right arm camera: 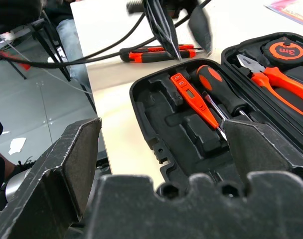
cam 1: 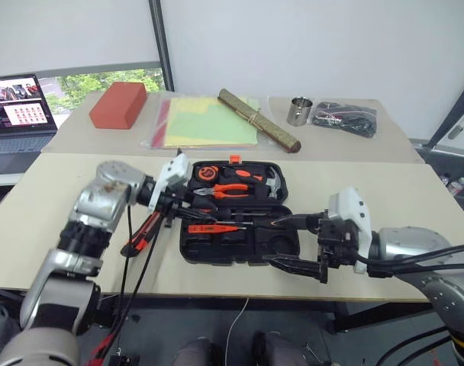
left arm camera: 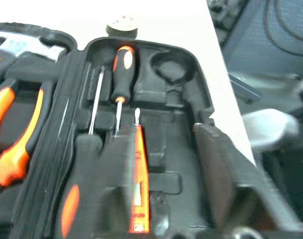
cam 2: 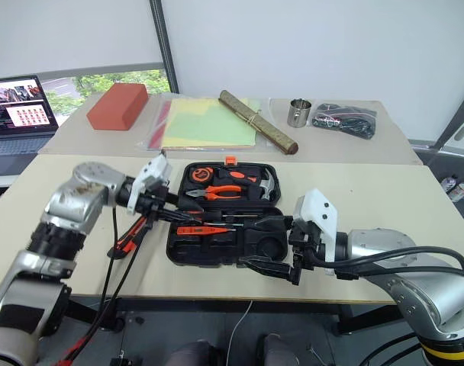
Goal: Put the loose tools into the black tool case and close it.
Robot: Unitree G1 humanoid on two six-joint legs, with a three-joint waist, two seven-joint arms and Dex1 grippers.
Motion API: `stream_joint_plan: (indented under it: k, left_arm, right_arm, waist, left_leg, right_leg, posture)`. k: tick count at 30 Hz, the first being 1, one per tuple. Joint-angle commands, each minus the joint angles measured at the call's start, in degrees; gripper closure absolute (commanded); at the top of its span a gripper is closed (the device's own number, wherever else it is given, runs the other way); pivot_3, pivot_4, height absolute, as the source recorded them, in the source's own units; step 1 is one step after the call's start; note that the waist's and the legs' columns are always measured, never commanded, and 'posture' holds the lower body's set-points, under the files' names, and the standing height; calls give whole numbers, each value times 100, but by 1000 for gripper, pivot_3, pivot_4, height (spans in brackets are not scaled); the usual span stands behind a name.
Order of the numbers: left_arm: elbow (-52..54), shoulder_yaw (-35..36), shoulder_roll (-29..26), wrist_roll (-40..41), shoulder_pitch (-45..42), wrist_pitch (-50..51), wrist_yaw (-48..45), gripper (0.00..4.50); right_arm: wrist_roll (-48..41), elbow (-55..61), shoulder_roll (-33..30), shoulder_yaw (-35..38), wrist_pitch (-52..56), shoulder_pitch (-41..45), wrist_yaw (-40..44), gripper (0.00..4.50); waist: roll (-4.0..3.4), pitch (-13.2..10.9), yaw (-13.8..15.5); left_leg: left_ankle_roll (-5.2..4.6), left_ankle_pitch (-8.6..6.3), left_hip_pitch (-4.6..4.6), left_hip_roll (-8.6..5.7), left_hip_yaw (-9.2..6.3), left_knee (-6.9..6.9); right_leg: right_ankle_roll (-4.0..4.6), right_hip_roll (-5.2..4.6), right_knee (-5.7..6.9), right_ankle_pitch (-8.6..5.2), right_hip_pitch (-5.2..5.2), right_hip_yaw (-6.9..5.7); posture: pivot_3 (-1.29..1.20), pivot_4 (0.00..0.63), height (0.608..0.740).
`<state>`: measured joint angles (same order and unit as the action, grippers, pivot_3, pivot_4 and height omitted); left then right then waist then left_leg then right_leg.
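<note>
Beige tabletop point(cam 1: 49, 198), matte, with bare margin left and right of the case point(cam 1: 233, 242), which lies open near the front edge, lid half toward the rear table. Case: black moulded plastic, shaped recesses, orange latch at the far rim. Front half holds two screwdrivers point(left arm camera: 122, 64) lying parallel and the slim orange tester point(right arm camera: 196, 102) beside them; several recesses on its right side are vacant. Knife point(cam 1: 143, 232) lies loose on the table just left of the case. Tape roll point(left arm camera: 121, 26) sits on the table just off the case's right end. Left gripper point(cam 1: 178, 206) hangs over the case's left edge; fingers partly open, whether moving cannot tell. Right gripper point(cam 1: 293, 242) at the case's right end, fingers wide apart, empty.
</note>
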<state>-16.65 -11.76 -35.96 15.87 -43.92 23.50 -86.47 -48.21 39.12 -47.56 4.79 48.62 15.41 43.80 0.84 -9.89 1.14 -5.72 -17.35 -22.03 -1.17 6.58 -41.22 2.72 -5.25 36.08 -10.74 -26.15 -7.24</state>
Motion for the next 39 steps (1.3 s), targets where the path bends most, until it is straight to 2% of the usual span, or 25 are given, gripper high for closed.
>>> stream_joint_plan:
  k: [1,2,6,16,28,33,38,39]
  left_arm:
    - [-45,155,192,-100,239,-729,374,4252]
    - [-180,189,295,-140,276,-879,548,4406]
    - [-661,385,697,-231,240,-1239,1303,4406]
    - [-872,73,605,-597,610,-1835,1015,4406]
    - [-1746,-89,634,-1082,336,-2341,1197,4406]
    - [-1365,2,611,-872,487,-2060,1080,4406]
    - [-392,500,227,-463,765,-1313,1253,4406]
    - [-175,647,127,-374,837,-1147,1342,4167]
  right_arm:
    - [-99,33,21,137,-111,120,10,0]
    - [-104,25,30,131,-105,137,-4,0]
    - [-159,24,45,145,-67,160,-50,0]
    - [-191,23,89,159,-36,155,-163,0]
    - [-196,-58,168,139,-30,220,-210,0]
    - [-191,-95,183,117,-42,281,-203,0]
    - [-61,-297,200,-21,-127,465,-44,0]
    - [-29,-360,213,-60,-151,522,2,0]
  waist:
    - [0,0,17]
    - [1,0,25]
    - [1,0,53]
    - [1,1,28]
    - [2,18,-1]
    - [1,22,-28]
    - [2,22,-63]
    - [2,22,-76]
  left_leg:
    - [0,0,-2,0,0,-1]
    - [0,0,-2,0,0,-2]
    - [0,-1,-3,0,-1,-6]
    - [-1,-1,1,0,2,-2]
    - [-1,-2,20,5,6,-2]
    - [-1,-2,21,5,6,0]
    - [-1,-2,21,5,7,7]
    - [-1,-2,20,5,8,9]
  right_leg:
    - [0,0,-1,0,0,0]
    - [-1,-1,-2,1,0,0]
    - [-6,-2,-4,5,1,1]
    - [-5,-2,-2,7,1,-1]
    - [-6,-2,1,7,10,4]
    - [-5,-2,2,7,10,4]
    - [-5,-2,1,7,7,4]
    - [-5,-2,1,7,4,4]
  posture:
    - [0,150,737]
    - [0,150,737]
    - [0,150,737]
    - [0,150,737]
    - [0,150,737]
    - [0,150,737]
    - [0,150,737]
    - [0,150,737]
